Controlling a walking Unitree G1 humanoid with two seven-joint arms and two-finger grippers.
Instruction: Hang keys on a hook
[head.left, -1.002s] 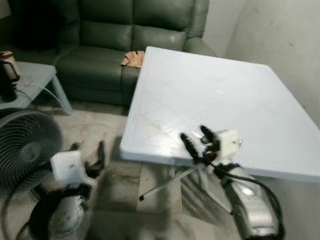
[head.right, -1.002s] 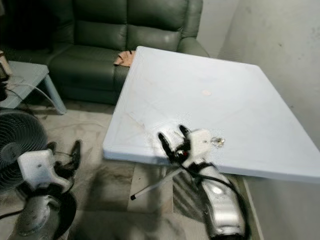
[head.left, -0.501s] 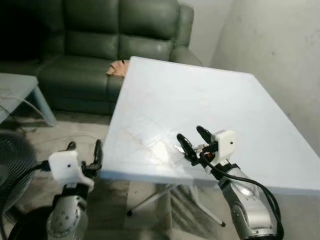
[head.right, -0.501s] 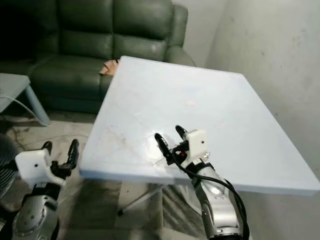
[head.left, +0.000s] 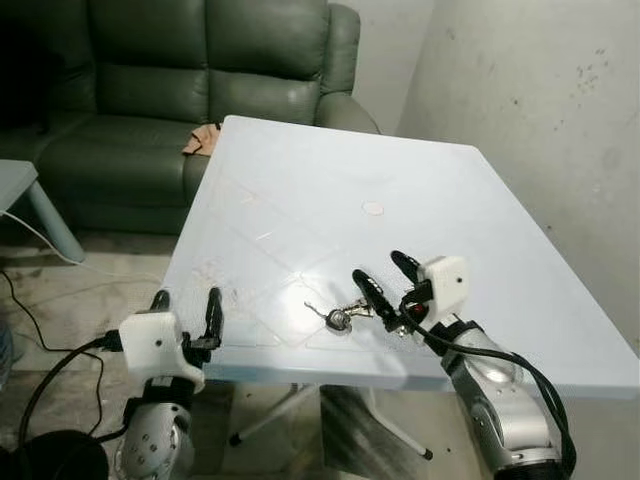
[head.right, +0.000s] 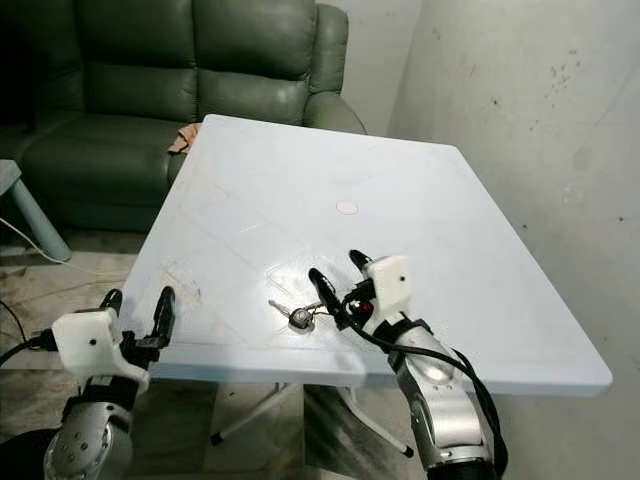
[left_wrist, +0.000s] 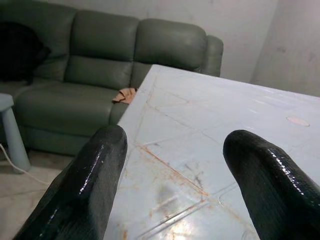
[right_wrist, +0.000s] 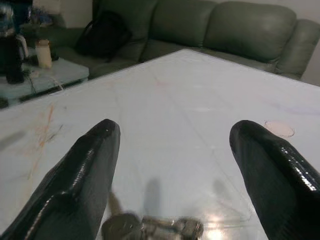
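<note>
A small bunch of keys lies on the white table near its front edge. My right gripper hovers low over the table just right of the keys, open, with nothing between its fingers. In the right wrist view the keys lie just before and below the two black fingers. My left gripper is open at the table's front left edge, holding nothing. Through the left wrist view its fingers frame the tabletop and the sofa.
A dark green sofa stands behind the table with an orange cloth on its seat. A small pale disc lies mid-table. A grey wall runs along the right. A low side table and cables are at left.
The whole view has shifted as I came closer to the table; the fan has left the picture. My right gripper now reaches over the tabletop beside the keys, and both arms are about as high as before.
</note>
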